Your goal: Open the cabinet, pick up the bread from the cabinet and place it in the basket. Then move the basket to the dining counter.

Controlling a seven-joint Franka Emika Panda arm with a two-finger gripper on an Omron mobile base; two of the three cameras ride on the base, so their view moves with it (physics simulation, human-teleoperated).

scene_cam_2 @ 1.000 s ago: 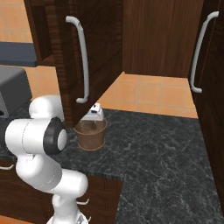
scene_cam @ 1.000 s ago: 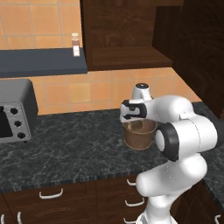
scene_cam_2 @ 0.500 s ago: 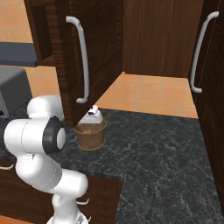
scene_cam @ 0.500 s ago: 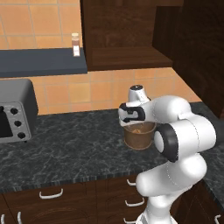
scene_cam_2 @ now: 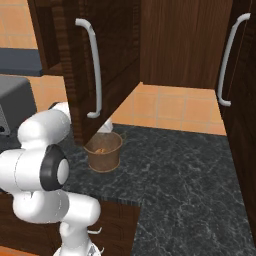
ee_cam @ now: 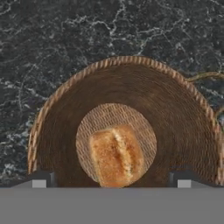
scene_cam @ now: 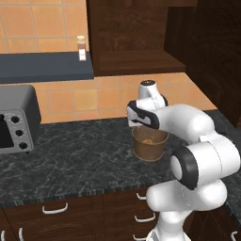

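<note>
The brown woven basket [scene_cam: 149,145] [scene_cam_2: 103,151] stands on the black speckled counter [scene_cam: 70,160]. The tan bread [ee_cam: 116,156] lies on the basket's [ee_cam: 61,118] floor, and the wire handle [ee_cam: 204,75] hangs at its side. My gripper [scene_cam: 142,127] [ee_cam: 111,183] hovers right over the basket's mouth, pointing down, open, with nothing between its fingers. The dark wood cabinet [scene_cam: 136,42] stands open above, its door [scene_cam_2: 107,60] with the silver bar handle [scene_cam_2: 95,70] swung out and hiding most of my hand in the right base view.
A grey toaster oven [scene_cam: 14,123] sits at the counter's left. A small bottle [scene_cam: 82,48] stands on a dark wall shelf [scene_cam: 42,67]. Low drawers with white handles [scene_cam: 54,207] run under the counter. A second cabinet door [scene_cam_2: 235,65] hangs at right.
My hand has lifted slightly over the basket. The bread and basket have stayed in place.
</note>
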